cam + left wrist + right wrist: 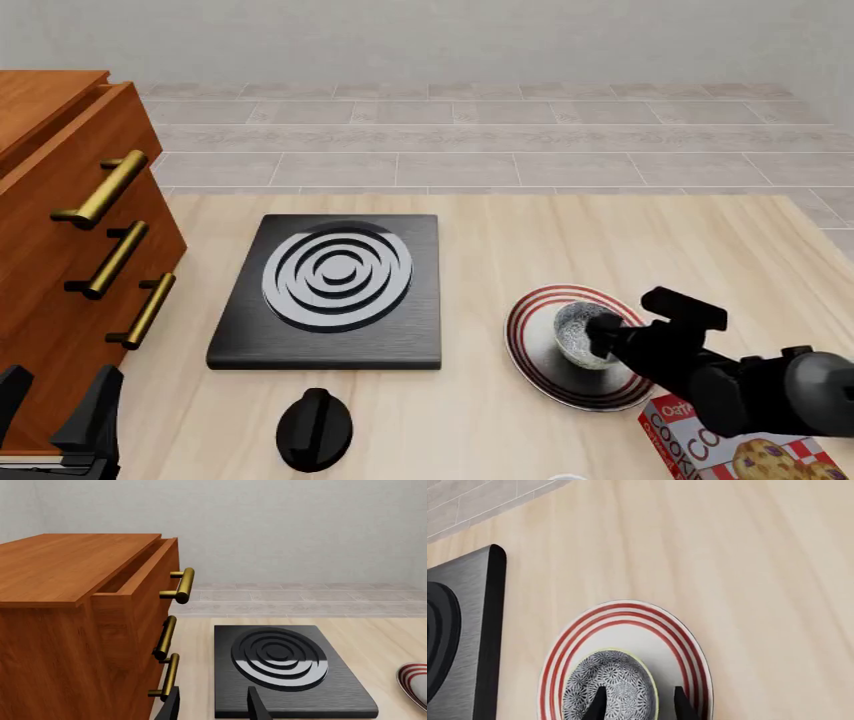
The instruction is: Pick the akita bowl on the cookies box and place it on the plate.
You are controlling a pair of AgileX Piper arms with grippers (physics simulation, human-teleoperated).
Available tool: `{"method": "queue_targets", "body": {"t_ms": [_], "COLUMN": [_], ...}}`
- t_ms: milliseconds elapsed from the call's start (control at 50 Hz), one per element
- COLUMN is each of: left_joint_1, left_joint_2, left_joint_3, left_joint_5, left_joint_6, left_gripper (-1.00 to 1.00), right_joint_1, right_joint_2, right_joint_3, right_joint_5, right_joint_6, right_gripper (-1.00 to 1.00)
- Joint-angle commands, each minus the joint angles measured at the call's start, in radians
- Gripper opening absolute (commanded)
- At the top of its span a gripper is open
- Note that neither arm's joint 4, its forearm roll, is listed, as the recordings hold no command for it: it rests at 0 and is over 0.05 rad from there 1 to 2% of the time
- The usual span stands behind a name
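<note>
- Over the plate (534,345), the akita bowl (577,333) sits inside the red rings, its speckled inside facing up; whether its base touches the plate cannot be told.
- Right gripper (637,700): in the right wrist view one finger lies inside the bowl (610,685) and the other outside its rim, so the fingers are pinching the bowl's wall. From the front the gripper (601,335) reaches in from the right over the plate's (627,617) right side.
- Cookies box (741,450): the red carton lies at the table's near right corner, just beside the plate, partly under the right arm.
- Black square slab (327,290) with white rings lies left of the plate, apart from it; a black knob (314,428) lies in front of it.
- Wooden cabinet (60,250) with brass handles stands at the table's left side; its top drawer (137,575) is pulled a little open.
- Left gripper (54,420) hangs by the cabinet's near corner, fingers spread and holding nothing.
- Wooden table (561,240) carries all of it.
</note>
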Motion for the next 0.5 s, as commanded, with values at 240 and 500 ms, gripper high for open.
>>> {"method": "queue_targets", "body": {"t_ms": [240,500], "left_joint_1": [0.0,0.0], "left_joint_2": [0.0,0.0], "left_joint_3": [0.0,0.0], "left_joint_5": [0.0,0.0], "left_joint_6": [0.0,0.0], "left_gripper": [1.0,1.0], "right_joint_1": [-0.079,-0.096], "right_joint_2": [-0.286,-0.741], "right_joint_3": [-0.014,-0.121], "right_joint_5": [0.198,0.591], "right_joint_6": [-0.054,-0.132], "right_gripper": [1.0,1.0]}}
